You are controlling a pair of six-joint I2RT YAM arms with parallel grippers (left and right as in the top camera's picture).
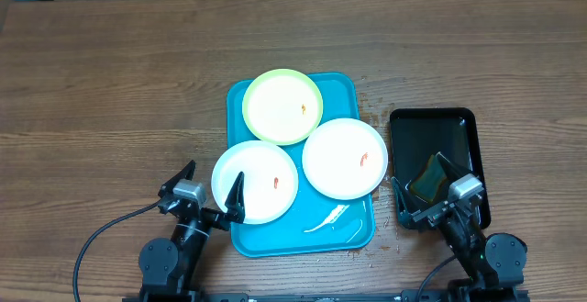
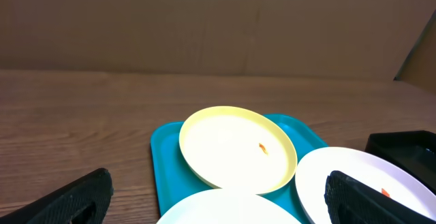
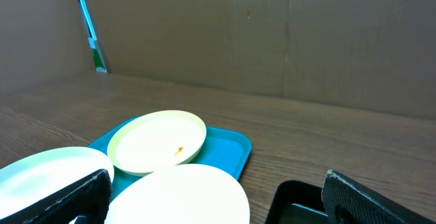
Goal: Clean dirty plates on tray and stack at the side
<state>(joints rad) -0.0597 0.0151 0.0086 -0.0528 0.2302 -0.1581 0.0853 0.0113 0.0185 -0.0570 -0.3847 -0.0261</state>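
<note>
This is looking like a robotics lab bench: a wood-grain table (image 1: 110, 82) is sitting walled in by plain brown cardboard (image 2: 136, 20), while the left arm (image 1: 174, 247) and right arm (image 1: 481, 247) are standing at the bottom edge of the overhead view, a black cable (image 1: 92, 238) trailing off the left one.

Overhead: straight down on the whole tabletop (image 1: 110, 82). Wrist views: low, close, facing the far wall (image 2: 204, 20). Shared by all: tray (image 1: 275, 240) and yellow-green plate (image 1: 282, 106).

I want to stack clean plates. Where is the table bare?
Bare table lies left of the tray and along the far edge. The tray is crowded with three plates; only a narrow strip separates it from the black tray.
</note>
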